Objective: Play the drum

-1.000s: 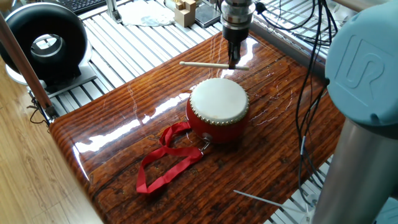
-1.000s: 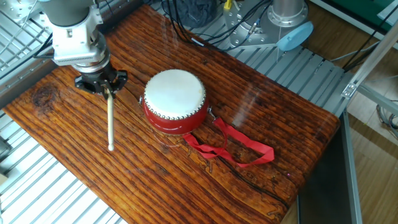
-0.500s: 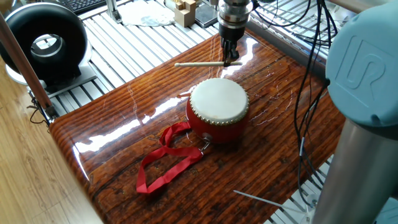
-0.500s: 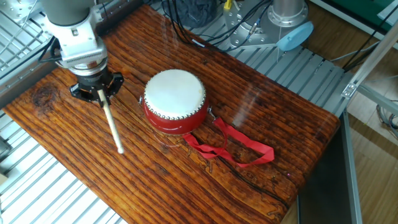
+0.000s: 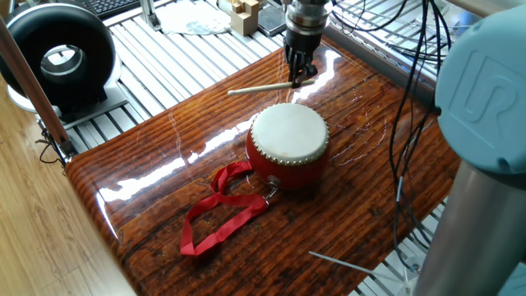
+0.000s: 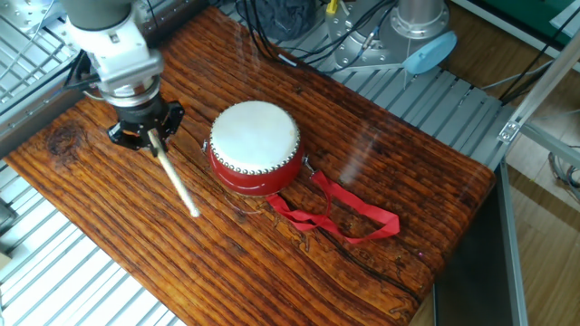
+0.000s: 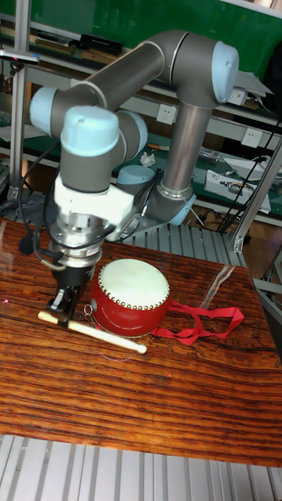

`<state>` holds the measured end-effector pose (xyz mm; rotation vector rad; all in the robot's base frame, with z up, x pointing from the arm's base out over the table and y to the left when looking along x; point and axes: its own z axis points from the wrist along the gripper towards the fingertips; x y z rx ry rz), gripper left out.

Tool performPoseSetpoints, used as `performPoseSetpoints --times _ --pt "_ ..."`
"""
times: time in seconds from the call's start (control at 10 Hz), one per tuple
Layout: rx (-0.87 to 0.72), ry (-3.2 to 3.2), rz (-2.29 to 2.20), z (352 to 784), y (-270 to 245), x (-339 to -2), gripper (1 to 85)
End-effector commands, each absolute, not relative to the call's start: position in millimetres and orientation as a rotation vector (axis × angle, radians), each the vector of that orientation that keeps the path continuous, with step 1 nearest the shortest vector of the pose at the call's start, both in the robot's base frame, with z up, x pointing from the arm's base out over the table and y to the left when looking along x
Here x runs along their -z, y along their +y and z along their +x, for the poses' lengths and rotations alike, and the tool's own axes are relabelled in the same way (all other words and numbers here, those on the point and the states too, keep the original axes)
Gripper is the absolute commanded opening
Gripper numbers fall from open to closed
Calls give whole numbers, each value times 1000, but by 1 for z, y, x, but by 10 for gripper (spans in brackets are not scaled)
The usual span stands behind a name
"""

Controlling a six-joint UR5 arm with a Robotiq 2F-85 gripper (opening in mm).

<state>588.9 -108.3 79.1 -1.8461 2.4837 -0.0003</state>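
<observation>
The drum (image 5: 288,146) (image 6: 256,147) (image 7: 128,296) sits upright near the middle of the wooden table, cream skin up, its red ribbon strap (image 5: 219,210) (image 6: 344,214) (image 7: 205,322) trailing on the boards. My gripper (image 5: 300,72) (image 6: 149,139) (image 7: 64,306) is shut on one end of a thin pale wooden stick (image 5: 259,88) (image 6: 177,177) (image 7: 102,332). The stick is held level above the table beside the drum, apart from the skin.
The wooden table (image 5: 164,189) ends in slatted metal rails on some sides. A black round device (image 5: 57,57) stands past the far corner. Cables (image 5: 411,99) hang beside the arm's column (image 5: 485,164). A thin pale rod (image 5: 341,263) lies near the table's edge.
The gripper has turned and shifted slightly, swinging the stick's free end round toward the drum's side. The drum and ribbon have not moved.
</observation>
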Motion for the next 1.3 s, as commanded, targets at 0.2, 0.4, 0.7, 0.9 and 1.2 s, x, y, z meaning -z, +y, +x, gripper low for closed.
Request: performPoseSetpoints --times 0.2,0.4,0.7,0.9,1.2 --pt "89 2327 -2067 588 -110 -106 10" --pt "14 2301 -2047 584 -101 -109 10" --pt "43 2206 -2125 578 -105 -119 10" --pt "51 2162 -2167 572 -108 -124 10" --pt "63 2082 -2246 556 -111 -133 10"
